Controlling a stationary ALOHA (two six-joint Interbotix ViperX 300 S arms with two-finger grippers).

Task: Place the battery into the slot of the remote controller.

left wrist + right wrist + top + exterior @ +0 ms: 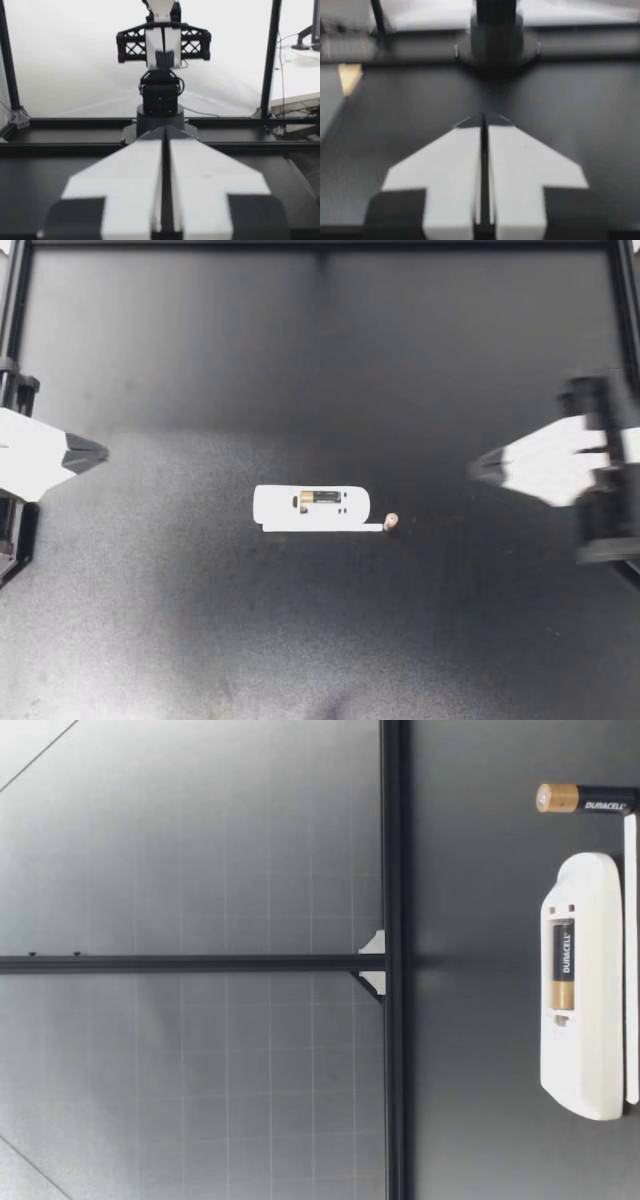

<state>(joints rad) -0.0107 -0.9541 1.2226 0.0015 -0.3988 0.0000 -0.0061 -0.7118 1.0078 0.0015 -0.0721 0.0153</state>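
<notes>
With the jaws of left gripper (103, 452) and right gripper (472, 468) pressed together, the battery (391, 521) standing upright just beside the remote controller (280, 505) is best approached from above, jaws parted first.

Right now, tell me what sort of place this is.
Probably a lab robot bench: my left gripper and right gripper flank a black table framed by rails, with a remote at its middle.
</notes>
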